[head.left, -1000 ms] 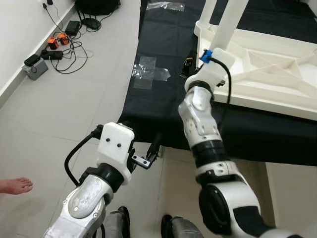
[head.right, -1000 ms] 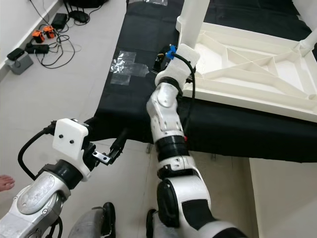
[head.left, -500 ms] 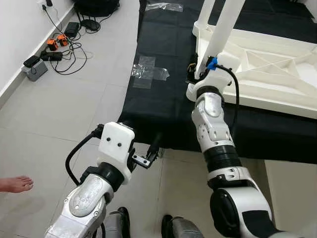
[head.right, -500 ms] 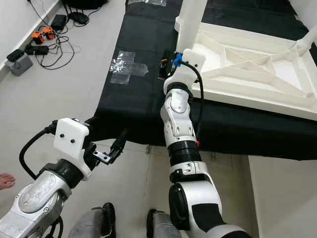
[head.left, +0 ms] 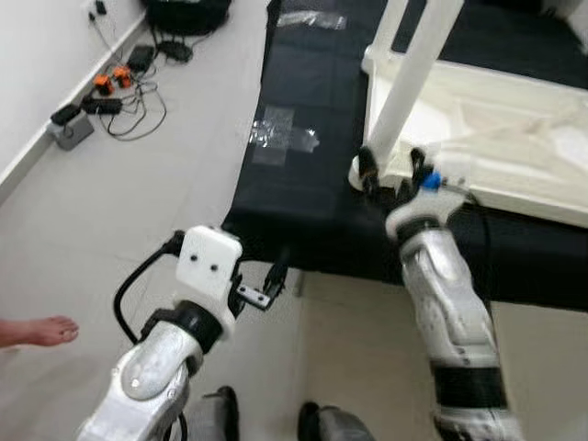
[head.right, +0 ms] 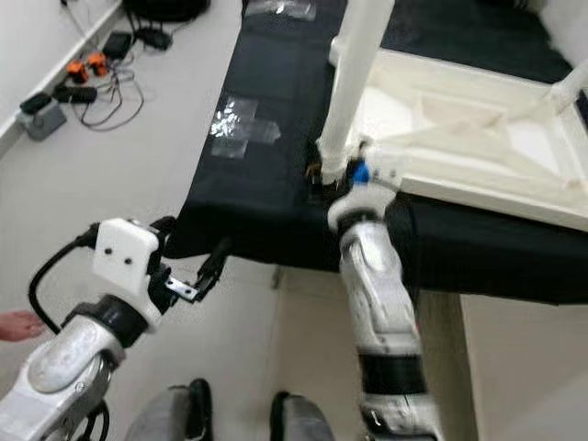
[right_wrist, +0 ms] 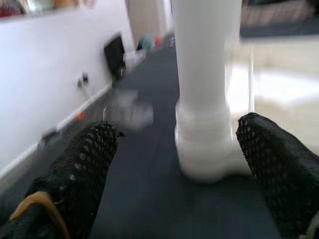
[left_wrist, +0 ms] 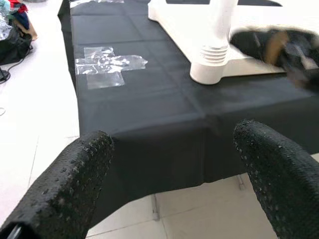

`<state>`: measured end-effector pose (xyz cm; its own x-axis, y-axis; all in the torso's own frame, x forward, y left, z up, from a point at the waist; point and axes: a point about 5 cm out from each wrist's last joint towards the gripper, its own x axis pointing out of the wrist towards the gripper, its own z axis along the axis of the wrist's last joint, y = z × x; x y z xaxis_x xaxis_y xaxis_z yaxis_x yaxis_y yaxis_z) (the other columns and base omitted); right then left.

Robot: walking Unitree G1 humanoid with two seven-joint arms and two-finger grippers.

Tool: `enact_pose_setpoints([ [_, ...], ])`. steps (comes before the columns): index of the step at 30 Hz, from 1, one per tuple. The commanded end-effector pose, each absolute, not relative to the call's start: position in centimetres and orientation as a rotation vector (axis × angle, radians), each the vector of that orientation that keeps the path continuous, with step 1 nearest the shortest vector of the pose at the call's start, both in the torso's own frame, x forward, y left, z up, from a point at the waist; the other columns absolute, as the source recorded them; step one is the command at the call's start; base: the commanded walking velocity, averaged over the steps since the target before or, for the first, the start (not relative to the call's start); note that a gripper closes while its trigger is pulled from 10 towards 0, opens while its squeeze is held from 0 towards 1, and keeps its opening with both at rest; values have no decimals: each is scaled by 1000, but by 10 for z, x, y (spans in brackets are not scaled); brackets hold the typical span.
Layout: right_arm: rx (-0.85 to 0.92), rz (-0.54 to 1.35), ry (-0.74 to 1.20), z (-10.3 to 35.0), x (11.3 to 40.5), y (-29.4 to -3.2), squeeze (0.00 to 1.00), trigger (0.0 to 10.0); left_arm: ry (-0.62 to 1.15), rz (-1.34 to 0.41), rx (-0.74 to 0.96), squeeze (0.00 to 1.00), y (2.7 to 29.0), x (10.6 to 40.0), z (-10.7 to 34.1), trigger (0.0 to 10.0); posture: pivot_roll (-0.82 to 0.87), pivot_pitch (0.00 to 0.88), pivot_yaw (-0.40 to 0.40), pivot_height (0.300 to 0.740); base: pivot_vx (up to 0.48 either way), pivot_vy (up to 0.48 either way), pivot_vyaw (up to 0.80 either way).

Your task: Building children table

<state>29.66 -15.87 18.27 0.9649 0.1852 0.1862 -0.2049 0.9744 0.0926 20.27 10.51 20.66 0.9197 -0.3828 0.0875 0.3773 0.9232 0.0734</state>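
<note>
The white children's table (head.left: 514, 119) lies upside down on a black cloth (head.left: 303, 193). One white leg (head.left: 413, 73) stands upright in its near left corner. My right gripper (head.left: 393, 170) is open at the foot of this leg, one finger on each side, apart from it. In the right wrist view the leg (right_wrist: 202, 74) stands between the two black fingers (right_wrist: 89, 164). My left gripper (head.left: 274, 277) is open and holds nothing, high over the floor by the cloth's near edge. In the left wrist view the leg (left_wrist: 215, 45) is ahead of the fingers.
Clear tape (head.left: 280, 138) is stuck on the cloth left of the table. Cables and chargers (head.left: 110, 87) lie by the left wall, with a black bag (head.left: 184, 14) behind them. A person's bare foot (head.left: 37, 331) rests on the floor tiles at the left.
My right arm has swung to the right and its gripper has come from beside the leg to its foot, with the fingers either side. The left arm has hardly moved.
</note>
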Motion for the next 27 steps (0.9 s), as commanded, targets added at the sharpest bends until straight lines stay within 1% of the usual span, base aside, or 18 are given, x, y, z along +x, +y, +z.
enact_pose_setpoints([
  [1, 77, 253, -170, 179, 284, -159, 0, 10000, -66, -383, 63, 0, 107, 202, 198, 10000, 43, 165, -84, 740, 0, 0, 0],
  [4, 79, 243, -160, 174, 278, -164, 0, 10000, -54, -374, 72, 0, 109, 201, 194, 10000, 41, 155, -79, 740, 0, 0, 0],
  [6, 50, 167, -118, 162, 271, -177, 0, 10000, -32, -338, 80, 0, 114, 201, 186, 10000, 38, 134, -70, 740, 0, 0, 0],
  [8, 50, 167, -118, 162, 271, -177, 0, 10000, -32, -338, 80, 0, 114, 201, 186, 10000, 38, 134, -70, 740, 0, 0, 0],
  [9, 45, 124, -103, 159, 269, -182, 0, 10000, -27, -312, 81, 0, 116, 202, 184, 10000, 35, 122, -64, 740, 0, 0, -788],
  [10, 45, 124, -103, 159, 269, -182, 0, 10000, -27, -312, 81, 0, 116, 202, 184, 10000, 35, 122, -64, 740, 0, 0, -788],
  [12, 66, 80, -96, 161, 270, -185, 0, 10000, -57, -245, 88, 0, 121, 210, 188, 10000, 35, 106, -63, 740, 0, 0, -800],
  [16, 62, 77, -100, 165, 272, -184, 0, 10000, -82, -208, 89, 0, 125, 214, 193, 10000, 38, 92, -66, 740, 0, 0, -800],
  [17, 68, 58, -105, 167, 276, -184, 0, 10000, -104, -169, 96, 0, 131, 218, 198, 10000, 43, 84, -68, 740, 0, 0, -800],
  [18, 68, 58, -105, 167, 276, -184, 0, 10000, -104, -169, 96, 0, 131, 218, 198, 10000, 43, 84, -68, 740, 0, 0, -800],
  [19, 61, 25, -113, 171, 279, -186, 0, 10000, -121, -127, 105, 0, 139, 221, 202, 10000, 47, 75, -70, 740, 0, 0, -800],
  [20, 61, 25, -113, 171, 279, -186, 0, 10000, -121, -127, 105, 0, 139, 221, 202, 10000, 47, 75, -70, 740, 0, 0, -800],
  [21, 45, -5, -121, 174, 283, -189, 0, 10000, -131, -86, 108, 0, 148, 223, 205, 10000, 50, 64, -71, 740, 0, 0, -800],
  [23, 45, -5, -121, 174, 283, -189, 0, 10000, -131, -86, 108, 0, 148, 223, 205, 10000, 50, 64, -71, 740, 0, 0, -800],
  [24, 23, -31, -121, 176, 286, -192, 0, 10000, -143, -51, 120, 0, 155, 224, 207, 10000, 52, 62, -71, 740, 0, 0, -800],
  [25, 23, -31, -121, 176, 286, -192, 0, 10000, -143, -51, 120, 0, 155, 224, 207, 10000, 52, 62, -71, 740, 0, 0, -800],
  [26, 17, -54, -125, 178, 289, -193, 0, 10000, -154, -20, 126, 0, 162, 224, 209, 10000, 55, 56, -75, 740, 262, 0, 0],
  [27, 17, -54, -125, 178, 289, -193, 0, 10000, -154, -20, 126, 0, 162, 224, 209, 10000, 55, 56, -75, 740, 262, 0, 0],
])
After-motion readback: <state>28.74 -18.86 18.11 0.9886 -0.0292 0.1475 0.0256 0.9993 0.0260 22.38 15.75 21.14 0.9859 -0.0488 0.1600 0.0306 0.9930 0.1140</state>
